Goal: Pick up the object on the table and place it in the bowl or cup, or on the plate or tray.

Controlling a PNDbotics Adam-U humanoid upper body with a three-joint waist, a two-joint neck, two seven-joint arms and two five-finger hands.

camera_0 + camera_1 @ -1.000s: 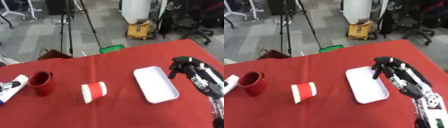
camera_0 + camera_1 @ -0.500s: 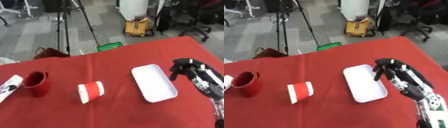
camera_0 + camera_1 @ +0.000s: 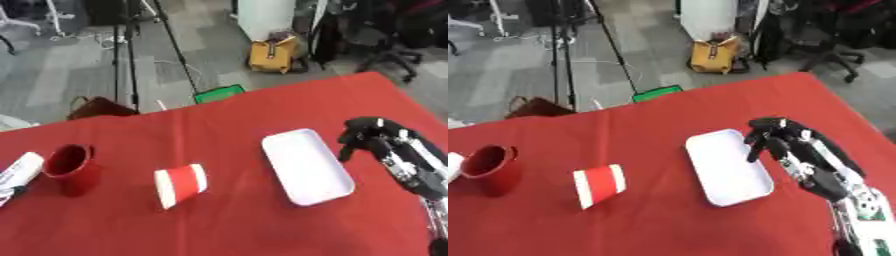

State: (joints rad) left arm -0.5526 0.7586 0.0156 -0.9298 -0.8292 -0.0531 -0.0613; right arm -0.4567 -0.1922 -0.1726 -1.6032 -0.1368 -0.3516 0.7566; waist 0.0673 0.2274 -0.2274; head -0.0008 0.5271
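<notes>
- Surface (image 3: 227, 220) in red cloth: open room lies between the tipped paper cup (image 3: 180, 184) and the white tray (image 3: 306, 165), and along the near edge.
- The right hand (image 3: 776, 140) hangs at the tray's right rim, fingers (image 3: 754, 150) curled downward, holding nothing.
- A second ago that hand sat about the same beside the tray; the whole view has shifted.
- The paper cup lies on its side left of the tray, long axis roughly left to right, which end is open unclear.
- The red mug (image 3: 70, 167) stands upright near the left edge.
- The left hand (image 3: 16, 175) shows at the left edge; its fingers cannot be told.

Red table (image 3: 245, 220), white tray (image 3: 306, 165), apparently red-and-white paper cup (image 3: 180, 184), red mug (image 3: 70, 167).
</notes>
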